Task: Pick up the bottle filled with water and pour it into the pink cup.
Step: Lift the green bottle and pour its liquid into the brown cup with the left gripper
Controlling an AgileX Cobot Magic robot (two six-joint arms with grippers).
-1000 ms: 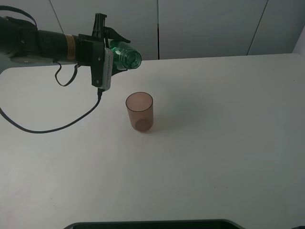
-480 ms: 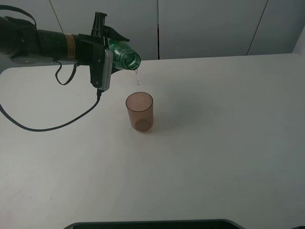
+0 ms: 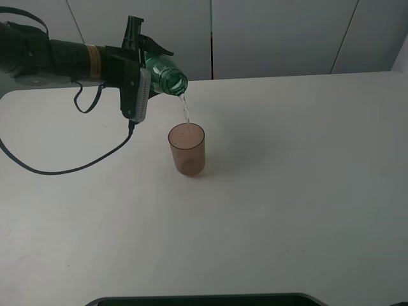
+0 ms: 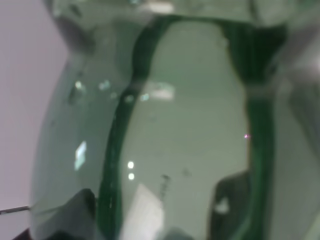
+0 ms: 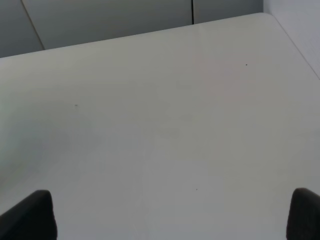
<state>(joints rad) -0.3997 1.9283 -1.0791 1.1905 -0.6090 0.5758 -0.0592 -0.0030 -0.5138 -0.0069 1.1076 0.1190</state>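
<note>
The green bottle (image 3: 167,75) hangs tilted, its open mouth pointing down and to the right above the pink cup (image 3: 187,150). My left gripper (image 3: 143,69) is shut on the bottle's body. A thin stream of water (image 3: 185,112) falls from the mouth into the cup, which stands upright on the white table (image 3: 287,191). The left wrist view is filled by the bottle's green wall (image 4: 190,130). The right gripper (image 5: 167,215) is open over bare table, with one dark fingertip (image 5: 30,216) in each lower corner; it is outside the exterior high view.
A black cable (image 3: 76,169) droops from the left arm onto the table left of the cup. A dark edge (image 3: 204,299) runs along the table's near side. Grey wall panels (image 3: 274,32) stand behind the table's far edge.
The bottle has tipped further down. One second ago no water fell; then a few drops; now a steady stream reaches the cup. The cup has not moved.
</note>
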